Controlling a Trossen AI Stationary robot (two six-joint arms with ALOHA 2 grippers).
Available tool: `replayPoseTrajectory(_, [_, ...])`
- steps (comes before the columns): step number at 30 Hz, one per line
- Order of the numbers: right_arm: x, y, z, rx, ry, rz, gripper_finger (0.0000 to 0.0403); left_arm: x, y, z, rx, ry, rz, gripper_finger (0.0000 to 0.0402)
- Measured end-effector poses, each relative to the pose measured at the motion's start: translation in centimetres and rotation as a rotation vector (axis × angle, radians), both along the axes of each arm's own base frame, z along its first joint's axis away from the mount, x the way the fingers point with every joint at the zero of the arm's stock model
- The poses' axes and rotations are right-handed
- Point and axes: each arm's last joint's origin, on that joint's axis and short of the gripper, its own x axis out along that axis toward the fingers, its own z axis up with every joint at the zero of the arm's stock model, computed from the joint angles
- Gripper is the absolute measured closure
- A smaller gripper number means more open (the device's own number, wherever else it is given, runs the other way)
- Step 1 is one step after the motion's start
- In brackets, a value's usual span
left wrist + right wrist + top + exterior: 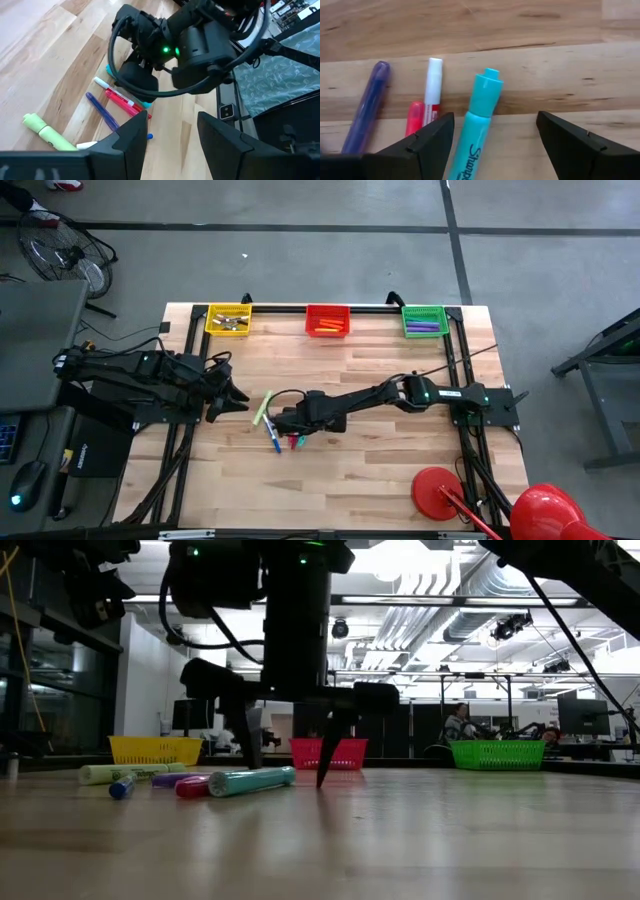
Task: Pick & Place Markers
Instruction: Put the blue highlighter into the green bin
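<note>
Right arm: stretched from its base at the table's right edge across to the table's middle, wrist bent down over the loose markers.
Right gripper (495,137): fingers spread wide, tips at the wood, holding nothing; the teal marker (479,135) lies between them, nearer one finger.
Writing: "Sharpie" script partly readable on the teal marker's barrel.
Loose markers: beside the teal one lie a red-and-white marker (431,95), a pink one (413,117) touching it, and a purple pen (367,107); a pale green highlighter (263,408) lies a little apart toward the left arm.
Left arm: folded at the table's left side, pointing toward the pile.
Left gripper (172,135): partly open, empty, hovering near the markers.
Far edge: yellow basket (228,319), red basket (327,320) and green basket (424,320) in a row, each holding markers.
</note>
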Motion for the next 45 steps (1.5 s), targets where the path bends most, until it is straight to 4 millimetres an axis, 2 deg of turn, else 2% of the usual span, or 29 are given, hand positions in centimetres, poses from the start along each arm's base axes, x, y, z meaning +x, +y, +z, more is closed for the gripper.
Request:
replayPoseTrajectory(4, [-0.1, 0.3, -0.6, 0.036, 0.015, 0.010, 0.0126, 0.0, 0.0, 0.0, 0.000, 0.000, 0.000, 0.0231])
replayPoseTrajectory(8, [-0.1, 1.5, -1.4, 0.067, -0.019, 0.023, 0.0126, 0.0, 0.0, 0.0, 0.000, 0.002, 0.001, 0.0231])
replayPoseTrajectory(20, [-0.9, 5.3, -1.7, 0.097, -0.023, 0.017, 0.0126, -0.1, 0.0, -0.2, 0.004, 0.021, 0.003, 0.0231])
replayPoseTrajectory(26, [-1.2, 6.0, -1.7, 0.091, -0.021, 0.016, 0.0130, -0.1, 0.0, -0.2, 0.005, 0.020, 0.005, 0.0231])
replayPoseTrajectory(34, [-1.9, 6.0, -3.2, 0.102, 0.009, 0.019, 0.0196, -0.1, 0.0, -0.2, 0.004, 0.020, 0.007, 0.0231])
replayPoseTrajectory(45, [-2.2, 5.9, -3.3, 0.092, 0.045, 0.043, 0.0268, -0.1, 0.0, -0.3, 0.003, 0.032, 0.004, 0.0231])
